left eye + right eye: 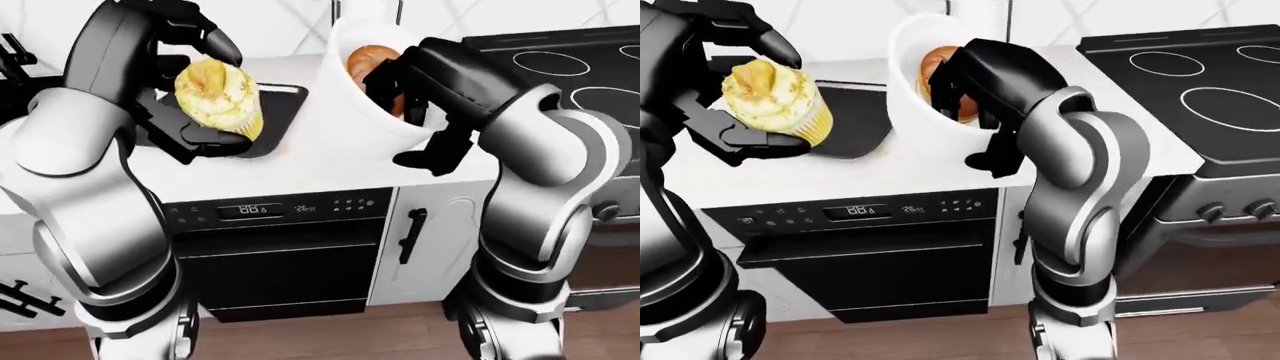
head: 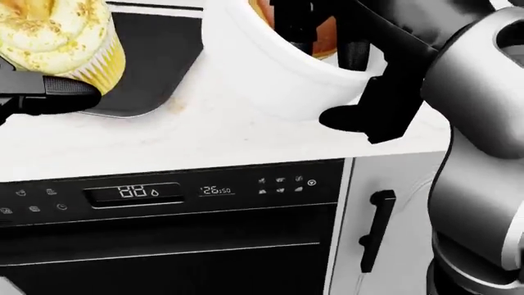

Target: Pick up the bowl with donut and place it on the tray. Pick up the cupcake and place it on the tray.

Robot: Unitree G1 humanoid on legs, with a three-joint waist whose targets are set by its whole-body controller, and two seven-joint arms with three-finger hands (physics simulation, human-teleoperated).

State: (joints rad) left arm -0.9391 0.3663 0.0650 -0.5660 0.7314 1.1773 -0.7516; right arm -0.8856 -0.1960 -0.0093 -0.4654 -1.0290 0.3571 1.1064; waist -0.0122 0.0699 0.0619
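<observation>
Left-eye view: my left hand (image 1: 205,112) is clenching the cupcake (image 1: 219,99), holding it above the dark tray (image 1: 275,112) on the white tabletop (image 1: 330,169). My right hand (image 1: 415,97) is gripping the rim of the white bowl (image 1: 365,112), tilted, with the donut (image 1: 375,64) inside.

Head view: the cupcake is held at top left over the tray's edge; the bowl is hovering at top centre.

Right-eye view: the stove (image 1: 1185,82) is lying right of the bowl.

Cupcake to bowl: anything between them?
Only the tray's dark corner and bare white counter lie between cupcake and bowl; clearest in the right-eye view.
</observation>
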